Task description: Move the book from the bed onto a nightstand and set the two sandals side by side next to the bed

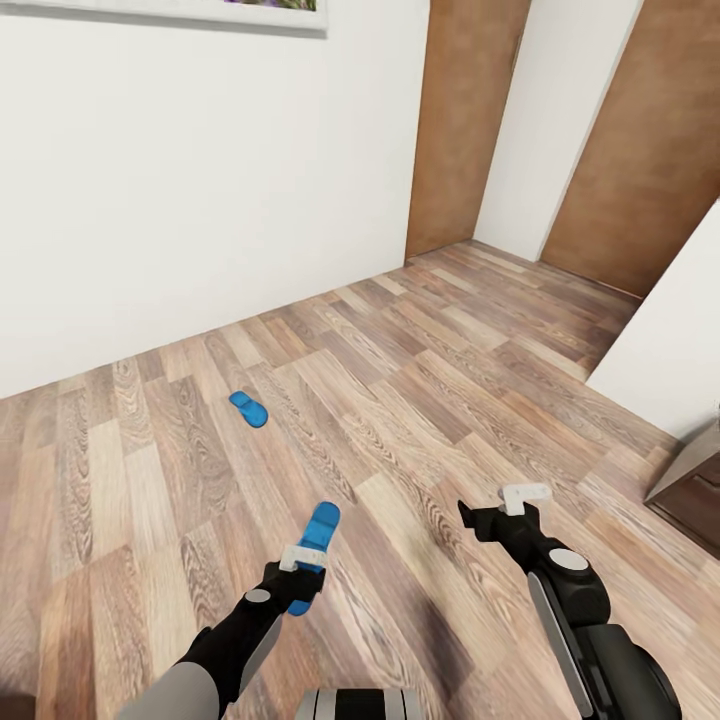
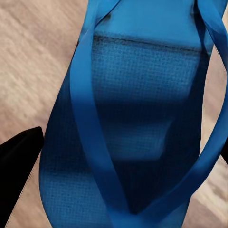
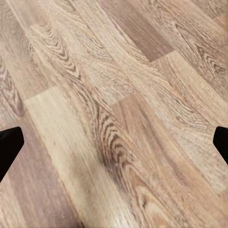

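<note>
Holding one bright blue flat flip-flop sandal [image 1: 318, 541] out over the wood-plank floor [image 1: 420, 380], the left hand [image 1: 303, 570] looks clamped across the strapped toe part, with most of the sole sticking out forward past the fingers. From the left wrist camera the carried sandal [image 2: 128, 128] sits close, its straps crossing the footbed and a dark fingertip [image 2: 19, 166] at either edge, so the hold seems to be across the width near one end. That is the weak point as I judge it: a long thin sole pinched near its toe can swing or slip loose if the arm jerks or the base turns sharply, and it would drop flat somewhere out of line.

The right hand [image 1: 500, 512] hangs apart and empty above bare planks; in its own wrist view only the dark tips of the fingers [image 3: 10, 145] show at the edges, wide of each other, with floor [image 3: 114, 114] between.

Further out, the second small blue flip-flop sandal [image 1: 248, 408] lies alone on the floor, well apart from the carried one and nearer the white wall [image 1: 200, 180]. The pair is not yet together.

Beyond stand brown wooden door panels [image 1: 465, 120] in the far corner. At the right edge a white wall corner [image 1: 665, 330] juts in, and a dark brown piece of furniture with a grey top [image 1: 695, 490] sits low beside it; I cannot tell what it is. A wide swing of the right arm could clip that side.
</note>
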### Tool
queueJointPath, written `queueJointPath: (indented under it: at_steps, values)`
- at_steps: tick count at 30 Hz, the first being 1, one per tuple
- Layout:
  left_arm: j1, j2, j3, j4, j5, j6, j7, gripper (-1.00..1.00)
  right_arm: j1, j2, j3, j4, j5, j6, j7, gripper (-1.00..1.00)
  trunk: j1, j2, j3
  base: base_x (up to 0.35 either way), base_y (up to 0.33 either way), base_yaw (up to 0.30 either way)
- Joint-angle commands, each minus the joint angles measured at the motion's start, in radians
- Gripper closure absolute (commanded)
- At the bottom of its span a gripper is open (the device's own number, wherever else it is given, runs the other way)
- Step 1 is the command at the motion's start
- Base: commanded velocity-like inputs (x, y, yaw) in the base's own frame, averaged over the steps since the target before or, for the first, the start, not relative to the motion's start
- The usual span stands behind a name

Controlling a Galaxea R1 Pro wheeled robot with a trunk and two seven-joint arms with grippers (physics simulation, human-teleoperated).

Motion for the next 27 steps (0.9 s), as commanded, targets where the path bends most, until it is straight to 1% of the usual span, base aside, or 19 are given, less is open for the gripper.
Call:
queueJointPath:
  at_steps: [1,27]
  values:
    - [0.000,0.001,-0.005,-0.002,-0.002,0.006,0.012,1.00,0.000,0.000,0.001,-0.001,0.000,0.004,0.002,-1.00,-0.001,0.000,0.003,0.000,0.000,0.000]
    - [0.000,0.001,-0.004,0.005,-0.001,0.006,0.013,1.00,-0.002,0.002,0.003,-0.001,0.000,-0.001,0.001,-1.00,-0.012,0.006,0.104,0.000,0.000,0.000]
